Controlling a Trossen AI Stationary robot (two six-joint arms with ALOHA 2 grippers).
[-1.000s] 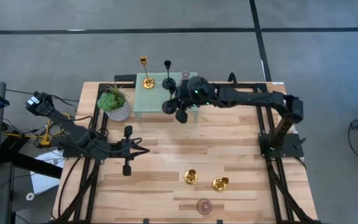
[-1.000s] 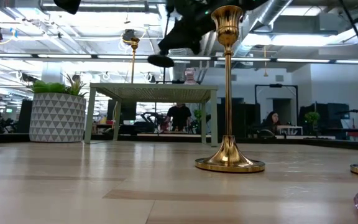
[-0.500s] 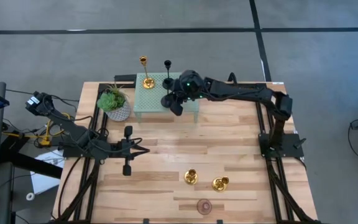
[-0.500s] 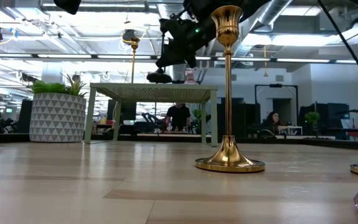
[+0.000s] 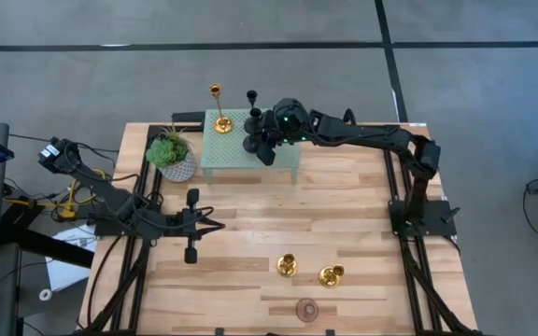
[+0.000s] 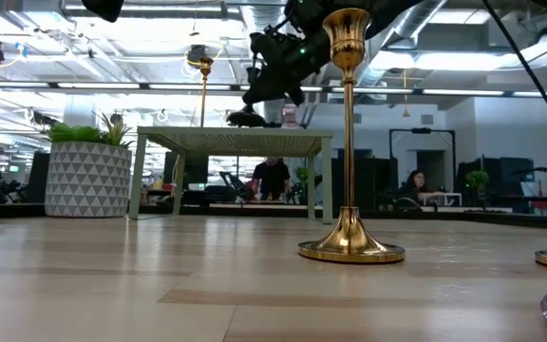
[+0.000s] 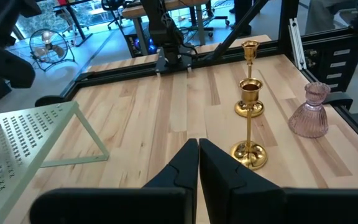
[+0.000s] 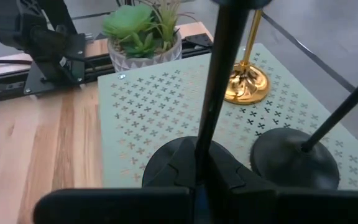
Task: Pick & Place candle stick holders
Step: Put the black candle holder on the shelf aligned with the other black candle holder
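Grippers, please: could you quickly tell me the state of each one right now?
Left tool: shut, empty, waiting over the table.
Right tool: shut on a black candle stick holder over the green stand.

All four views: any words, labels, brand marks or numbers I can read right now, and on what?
None can be read.
The green perforated stand carries only a pattern of small cross-shaped holes, no lettering.
The plant pot shows a triangle pattern, no text.
The black candle holder in the right gripper, the gold holders and the pink holder are unmarked.
Screens and fittings in the room behind are too small to read.
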